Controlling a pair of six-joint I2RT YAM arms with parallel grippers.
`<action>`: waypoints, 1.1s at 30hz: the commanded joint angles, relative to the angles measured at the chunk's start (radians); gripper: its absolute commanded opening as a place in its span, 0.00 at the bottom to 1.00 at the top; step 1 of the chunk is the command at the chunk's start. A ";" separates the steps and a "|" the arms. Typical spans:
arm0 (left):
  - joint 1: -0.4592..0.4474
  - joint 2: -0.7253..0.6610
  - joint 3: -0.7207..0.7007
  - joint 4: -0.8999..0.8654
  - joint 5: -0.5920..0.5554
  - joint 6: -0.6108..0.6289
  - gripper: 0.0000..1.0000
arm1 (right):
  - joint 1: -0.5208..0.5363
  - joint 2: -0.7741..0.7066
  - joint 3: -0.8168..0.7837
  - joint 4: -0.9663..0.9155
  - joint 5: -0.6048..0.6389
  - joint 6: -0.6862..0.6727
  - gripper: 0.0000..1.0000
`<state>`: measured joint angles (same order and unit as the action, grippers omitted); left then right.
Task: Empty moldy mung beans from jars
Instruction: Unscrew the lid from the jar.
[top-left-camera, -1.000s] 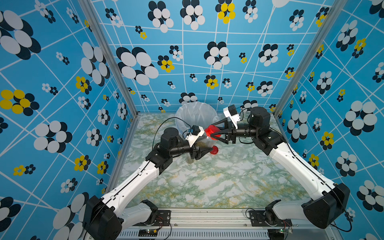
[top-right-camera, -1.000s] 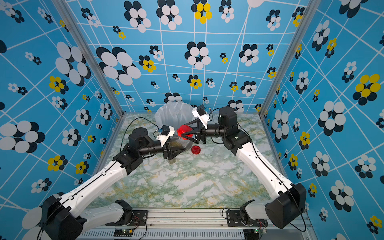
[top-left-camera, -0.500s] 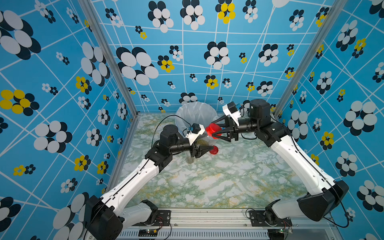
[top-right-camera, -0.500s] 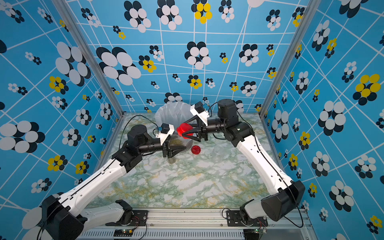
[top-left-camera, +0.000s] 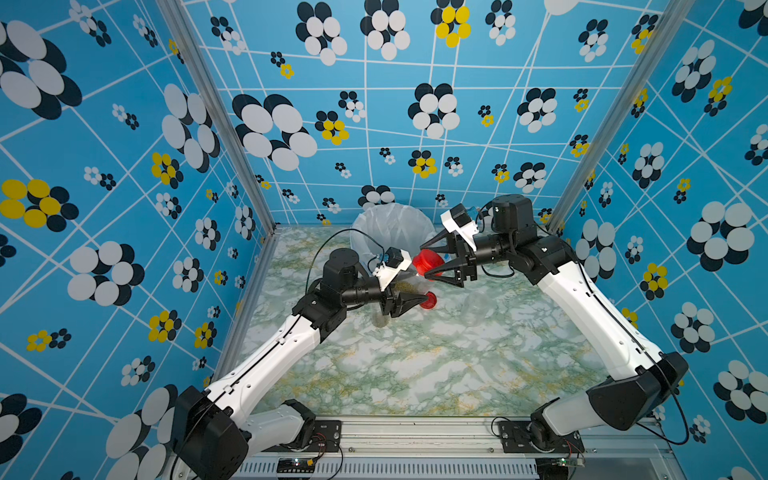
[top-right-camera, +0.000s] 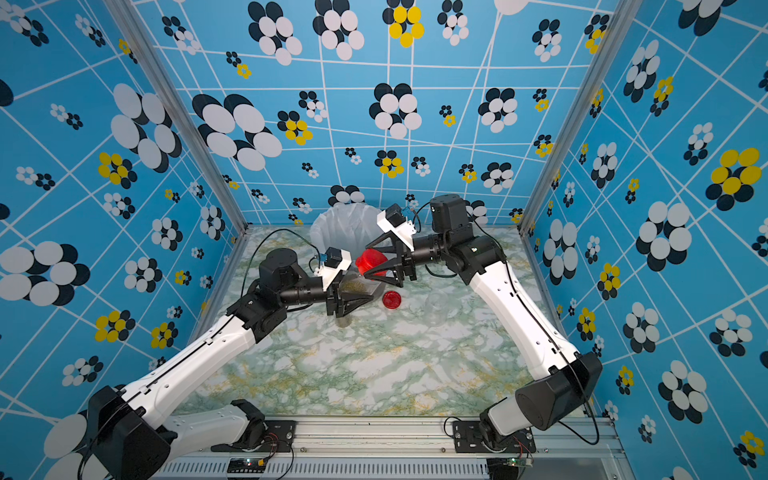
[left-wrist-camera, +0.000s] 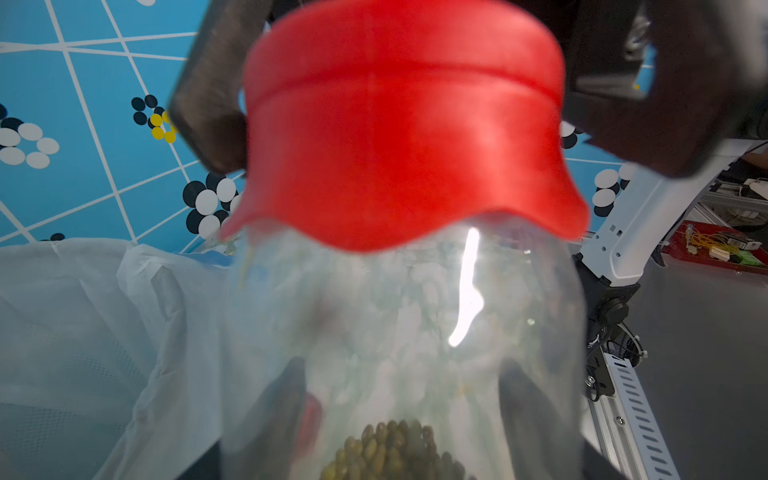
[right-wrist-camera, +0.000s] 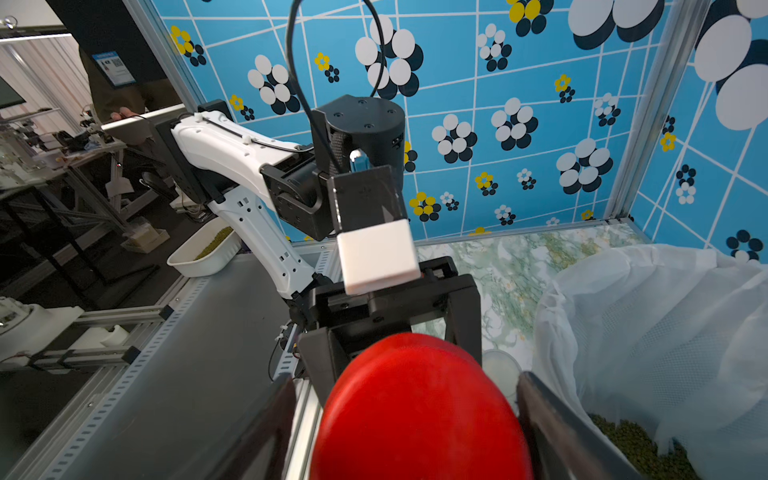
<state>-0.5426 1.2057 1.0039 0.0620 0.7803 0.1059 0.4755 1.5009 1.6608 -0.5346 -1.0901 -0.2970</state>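
My left gripper (top-left-camera: 413, 287) (top-right-camera: 365, 289) (left-wrist-camera: 403, 415) is shut on a clear jar (top-left-camera: 406, 286) (top-right-camera: 362, 283) (left-wrist-camera: 395, 311), held roughly upright above the table. Olive mung beans (top-left-camera: 400, 286) (top-right-camera: 352, 286) (left-wrist-camera: 395, 453) lie inside it. Its red lid (top-left-camera: 428, 262) (top-right-camera: 370, 259) (left-wrist-camera: 399, 124) (right-wrist-camera: 415, 415) sits on the mouth and is close to my right gripper (top-left-camera: 424, 262) (top-right-camera: 368, 259) (right-wrist-camera: 405, 386). That gripper is open, its fingers straddling the lid with a gap on each side. A second clear jar (top-left-camera: 478, 307) (top-right-camera: 436, 305) stands lidless on the marble. A third jar (top-left-camera: 380, 320) (top-right-camera: 343, 321) stands under the left gripper.
A bucket lined with a white bag (top-left-camera: 390, 232) (top-right-camera: 345, 228) (right-wrist-camera: 648, 332) stands at the back, just behind both grippers, with beans (right-wrist-camera: 636, 444) in it. A loose red lid (top-left-camera: 428, 300) (top-right-camera: 392, 299) lies on the marble table (top-left-camera: 415, 365).
My right gripper's jaws, clamped on the red lid earlier, have spread apart and now stand off it. The left gripper still holds the jar in the same place.
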 joint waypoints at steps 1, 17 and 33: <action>0.005 0.007 0.026 -0.020 -0.022 -0.003 0.66 | 0.000 -0.001 -0.014 0.105 0.040 0.132 0.97; 0.001 -0.079 -0.083 0.220 -0.295 -0.092 0.63 | 0.044 -0.139 -0.204 0.298 0.703 0.610 0.99; -0.013 -0.050 -0.054 0.149 -0.368 -0.066 0.63 | 0.060 -0.172 -0.367 0.641 0.594 0.893 0.99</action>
<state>-0.5476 1.1503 0.9173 0.1944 0.4244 0.0349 0.5251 1.3098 1.2606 0.0425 -0.4442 0.5442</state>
